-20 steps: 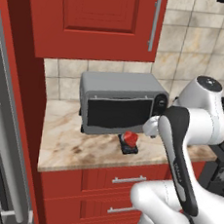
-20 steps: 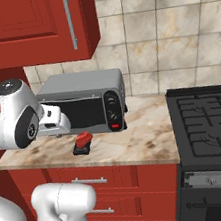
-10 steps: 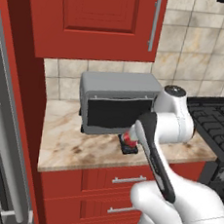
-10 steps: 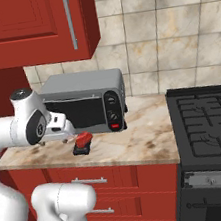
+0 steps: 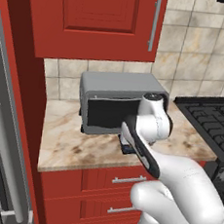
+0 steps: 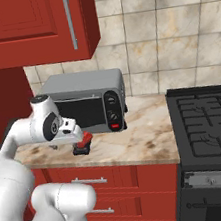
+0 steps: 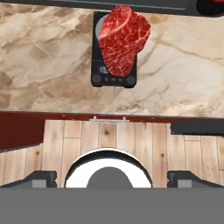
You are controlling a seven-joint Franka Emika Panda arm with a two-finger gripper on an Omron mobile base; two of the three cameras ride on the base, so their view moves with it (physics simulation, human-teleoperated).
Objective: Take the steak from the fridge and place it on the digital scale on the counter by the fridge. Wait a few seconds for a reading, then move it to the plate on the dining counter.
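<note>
Steak [image 7: 123,38] is seen lying on the digital scale [image 7: 113,77], which sits on the short counter [image 7: 48,61] in front of the grey toaster oven [image 5: 118,101]. The first transfer, fridge to scale, is judged complete. The wait for a reading and the move to the plate on the dining counter are judged to be outstanding.

Gripper [image 7: 112,178] is held back from the counter edge above the wooden floor, well apart from the steak, with its two finger tips [image 7: 42,178] spread wide and nothing between them.

Hard to make out: the scale's display is partly covered by the meat, so no reading can be checked. In the left base view the scale is largely hidden behind the arm. In the right base view the steak [image 6: 86,137] shows as a small red patch beside the hand.
</note>
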